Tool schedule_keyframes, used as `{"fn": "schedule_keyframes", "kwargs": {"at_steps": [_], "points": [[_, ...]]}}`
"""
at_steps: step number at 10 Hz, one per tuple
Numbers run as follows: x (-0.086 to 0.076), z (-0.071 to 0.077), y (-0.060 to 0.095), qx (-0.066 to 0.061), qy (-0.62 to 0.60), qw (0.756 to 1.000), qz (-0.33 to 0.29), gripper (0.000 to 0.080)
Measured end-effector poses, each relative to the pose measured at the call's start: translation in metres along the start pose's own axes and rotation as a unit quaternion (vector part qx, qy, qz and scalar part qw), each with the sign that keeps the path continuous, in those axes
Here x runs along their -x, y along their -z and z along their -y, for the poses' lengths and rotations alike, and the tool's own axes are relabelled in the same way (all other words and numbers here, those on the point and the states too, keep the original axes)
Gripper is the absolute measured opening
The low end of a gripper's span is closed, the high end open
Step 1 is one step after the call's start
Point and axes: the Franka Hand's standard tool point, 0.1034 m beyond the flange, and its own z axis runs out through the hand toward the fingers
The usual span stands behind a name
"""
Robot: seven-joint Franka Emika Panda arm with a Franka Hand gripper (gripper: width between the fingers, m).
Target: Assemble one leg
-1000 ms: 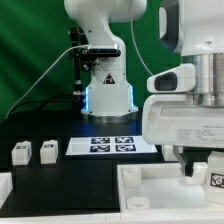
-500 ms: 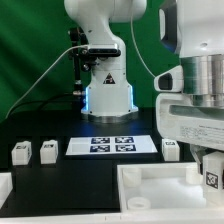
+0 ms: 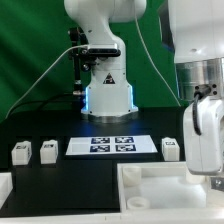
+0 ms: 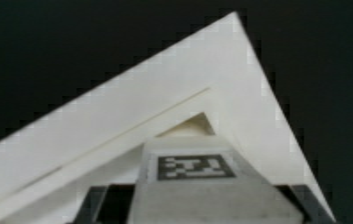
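Note:
In the wrist view a white leg (image 4: 194, 185) with a black marker tag on its face runs between my two dark fingers (image 4: 112, 205). My gripper (image 4: 208, 212) is shut on it. Beyond the leg lies a corner of the white tabletop (image 4: 173, 90), seen as a pale triangle against the black table. In the exterior view the white hand (image 3: 205, 135) hangs at the right edge, above the tabletop (image 3: 150, 185) at the front. The fingertips are hidden there and the held leg shows partly.
The marker board (image 3: 112, 146) lies in the middle before the robot base (image 3: 105, 90). Two small white parts (image 3: 20, 153) (image 3: 47, 151) stand at the exterior view's left. Another small tagged white part (image 3: 170, 147) stands right of the marker board.
The hand has turned, now showing its narrow side. The small tagged part beside the marker board has come fully into view.

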Motion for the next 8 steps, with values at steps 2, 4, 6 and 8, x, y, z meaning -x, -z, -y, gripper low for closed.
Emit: {"fn": "schedule_keyframes", "kwargs": {"at_steps": [2, 4, 6, 8], "points": [[0.0009, -0.0038, -0.0021, 0.004, 0.034, 0.999, -0.001, 0.0474], [0.0003, -0.0069, -0.0038, 0.003, 0.142, 0.990, -0.002, 0.0639], [0.0009, -0.0100, -0.0055, 0.005, 0.359, 0.933, -0.006, 0.0648], [-0.0012, -0.0083, -0.0055, 0.006, 0.459, 0.889, -0.007, 0.0649]]}}
